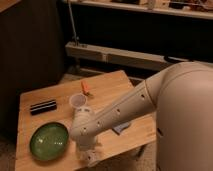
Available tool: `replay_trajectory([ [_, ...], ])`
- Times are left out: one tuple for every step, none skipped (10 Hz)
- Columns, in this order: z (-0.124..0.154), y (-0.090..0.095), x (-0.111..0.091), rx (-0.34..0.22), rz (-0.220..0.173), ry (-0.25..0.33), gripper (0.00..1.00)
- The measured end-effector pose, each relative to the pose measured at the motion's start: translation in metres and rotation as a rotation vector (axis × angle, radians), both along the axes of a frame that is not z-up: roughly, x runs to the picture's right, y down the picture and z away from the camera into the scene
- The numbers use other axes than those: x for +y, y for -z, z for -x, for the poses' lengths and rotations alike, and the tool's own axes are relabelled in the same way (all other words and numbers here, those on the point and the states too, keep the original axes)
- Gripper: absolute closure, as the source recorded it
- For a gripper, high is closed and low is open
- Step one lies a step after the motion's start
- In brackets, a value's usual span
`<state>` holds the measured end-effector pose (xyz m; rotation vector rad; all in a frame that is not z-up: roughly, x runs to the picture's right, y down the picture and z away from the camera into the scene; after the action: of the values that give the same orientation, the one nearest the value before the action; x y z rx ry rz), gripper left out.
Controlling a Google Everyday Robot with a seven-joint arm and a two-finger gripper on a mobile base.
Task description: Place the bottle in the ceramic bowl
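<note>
Although partly hidden under a big white arm (150, 105), reads plainly as a wooden counter (107, 90) with a handful of things on it. Can follow the arm from the right side, down and leftward over the counter's right half, to the near edge. Finds the gripper (88, 154) there, pointing down at or just past the near edge, close beside the right rim of the ceramic bowl (48, 141). Cannot tell whether clenched or released. Makes out a small pale shape right at the gripper's tip, seemingly the bottle (92, 159), low at the near edge and outside the bowl; cannot tell whether gripped or merely touching. Places the bowl, green, shallow and glossy with a darker rim, toward the near-left corner, sitting flat. Spots a translucent cup (77, 101) upright about mid-counter, behind the arm's wrist and apart from the bowl. Sees a small orange thing (86, 88) just behind the cup, toward the far edge. Notes a flat black oblong (43, 106) near the left edge, behind the bowl and left of the cup. Catches a bluish scrap (121, 128) peeking from under the arm near the near edge, right of the gripper. Beyond the far edge, dark shelving (145, 9) with a pale rail (115, 53).
</note>
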<state>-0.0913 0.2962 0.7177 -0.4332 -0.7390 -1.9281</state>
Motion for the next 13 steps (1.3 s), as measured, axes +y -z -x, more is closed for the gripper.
replay_trajectory([
  [0.000, -0.003, 0.001, 0.012, -0.001, -0.005, 0.29],
  [0.001, -0.005, 0.002, 0.019, 0.001, -0.007, 0.29],
  [0.001, -0.008, 0.003, 0.031, 0.003, -0.012, 0.29],
  [0.000, -0.012, 0.004, 0.044, 0.004, -0.015, 0.29],
  [0.000, -0.017, 0.006, 0.059, 0.007, -0.016, 0.29],
  [0.000, -0.022, 0.007, 0.071, 0.007, -0.013, 0.32],
  [-0.001, -0.024, 0.007, 0.081, 0.006, -0.014, 0.38],
  [-0.002, -0.023, 0.007, 0.091, 0.002, -0.017, 0.50],
  [-0.005, -0.021, 0.006, 0.093, 0.003, -0.029, 0.60],
  [-0.007, -0.016, 0.003, 0.079, 0.010, -0.049, 0.68],
  [-0.014, -0.010, -0.004, 0.066, 0.018, -0.073, 0.80],
  [-0.014, -0.005, -0.009, 0.055, 0.017, -0.084, 0.88],
  [-0.013, 0.005, -0.017, 0.041, 0.007, -0.092, 0.97],
])
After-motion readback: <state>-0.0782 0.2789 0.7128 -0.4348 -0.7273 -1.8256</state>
